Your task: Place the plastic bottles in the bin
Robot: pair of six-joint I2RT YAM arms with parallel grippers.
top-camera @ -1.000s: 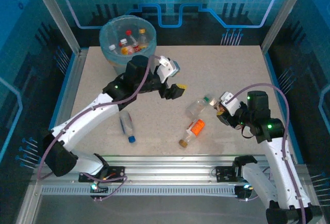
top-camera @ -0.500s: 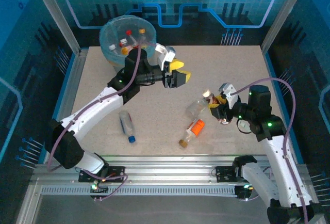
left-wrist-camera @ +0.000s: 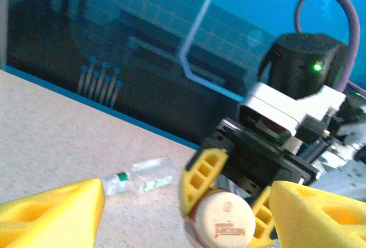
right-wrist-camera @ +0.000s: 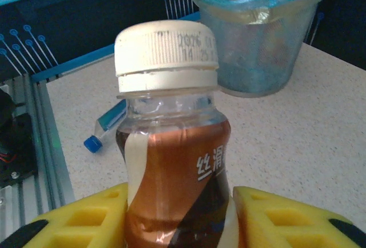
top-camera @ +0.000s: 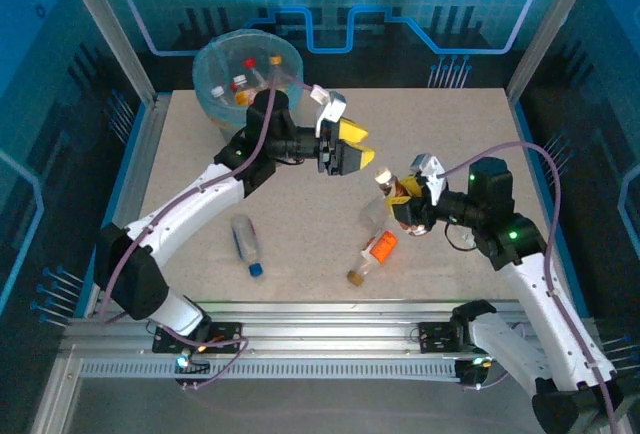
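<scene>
Bench (top-camera: 450, 134) wide under both arms, and the bin (top-camera: 215, 104) sits well behind my left tool (top-camera: 360, 146), with several bottles in it. That left tool is spread wide and has nothing in it. It points straight at my right tool (top-camera: 400, 197), just in front of it. The right tool is clamped tight round the body of the brown-labelled bottle (right-wrist-camera: 171, 168), lifted off the bench, with its cream cap (right-wrist-camera: 166, 54) aimed at the left fingers. To me this looks like a hand-over in mid-air.

Four more bottles lie on the bench. The blue-capped bottle (top-camera: 245, 242) is well back on the near side of my left tool. The orange-labelled bottle (top-camera: 378, 248) is just below and near my right tool. The clear green-capped bottle (left-wrist-camera: 143, 175) is beyond the left fingers.

The risks as I see them:
- If my left fingers close on the cap alone, the hold is short and slick, and the bottle could twist out.
- If my right tool lets go too soon, the bottle drops among the others and rolls.
- If I drive in too far, yellow pad meets yellow pad and knocks the grip askew.
- A hasty swing back to the bin could clip its rim.
</scene>
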